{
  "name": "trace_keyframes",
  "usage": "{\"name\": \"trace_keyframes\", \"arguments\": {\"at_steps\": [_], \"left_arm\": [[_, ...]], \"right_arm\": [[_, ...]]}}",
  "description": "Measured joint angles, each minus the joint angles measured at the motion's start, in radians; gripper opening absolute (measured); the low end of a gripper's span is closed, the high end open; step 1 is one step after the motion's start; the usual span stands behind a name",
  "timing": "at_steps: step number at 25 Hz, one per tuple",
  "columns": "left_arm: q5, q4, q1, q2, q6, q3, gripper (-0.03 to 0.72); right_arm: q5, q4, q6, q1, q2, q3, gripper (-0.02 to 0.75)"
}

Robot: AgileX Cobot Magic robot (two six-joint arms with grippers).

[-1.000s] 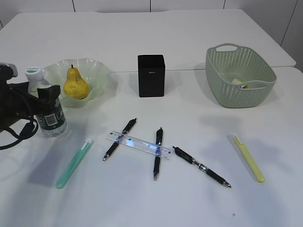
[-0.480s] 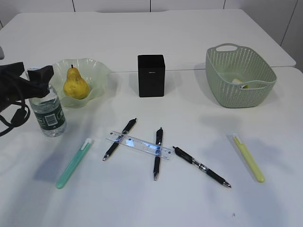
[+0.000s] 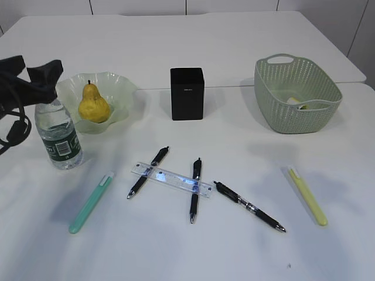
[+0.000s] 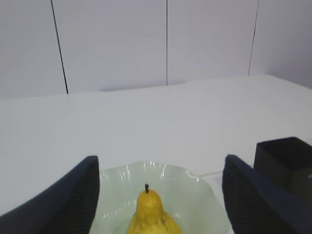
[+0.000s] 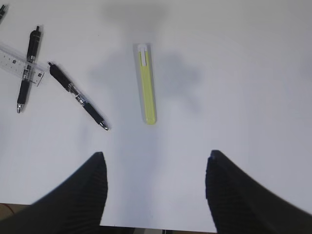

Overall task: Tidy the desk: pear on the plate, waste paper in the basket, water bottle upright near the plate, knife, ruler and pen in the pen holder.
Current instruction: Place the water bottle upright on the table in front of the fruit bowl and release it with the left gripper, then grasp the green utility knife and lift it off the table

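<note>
The water bottle (image 3: 58, 136) has been released and the left gripper (image 3: 42, 73) lifted clear above it, jaws wide and empty. The bottle is left upright on the desk (image 3: 234, 246) just beside the plate (image 3: 120, 88), where the pear (image 3: 94, 104) lies. That step is judged done; pens and ruler (image 3: 171, 178) remain. The right gripper (image 5: 155, 195) is held wide open, empty.

We see the water bottle (image 3: 58, 136) cap hidden behind the left hand (image 3: 35, 76), pear (image 4: 150, 214) base cut off by the edge, basket (image 3: 297, 93) contents too small to tell
</note>
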Motion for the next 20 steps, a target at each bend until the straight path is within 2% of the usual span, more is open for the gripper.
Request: {"name": "trace_keyframes", "arguments": {"at_steps": [4, 7, 13, 20], "left_arm": [[0.02, -0.02, 0.0, -0.088, 0.0, 0.0, 0.555], [0.138, -0.035, 0.0, -0.181, -0.001, -0.01, 0.555], [0.549, -0.018, -0.002, -0.378, -0.001, -0.108, 0.555], [1.152, -0.006, -0.062, -0.541, -0.001, -0.334, 0.554]], "right_arm": [[0.0, -0.002, 0.0, 0.0, 0.0, 0.0, 0.499], [0.0, -0.002, 0.0, 0.0, 0.0, 0.0, 0.499], [0.0, -0.002, 0.0, 0.0, 0.0, 0.0, 0.499], [0.0, -0.002, 0.0, 0.0, 0.0, 0.0, 0.499]]}}
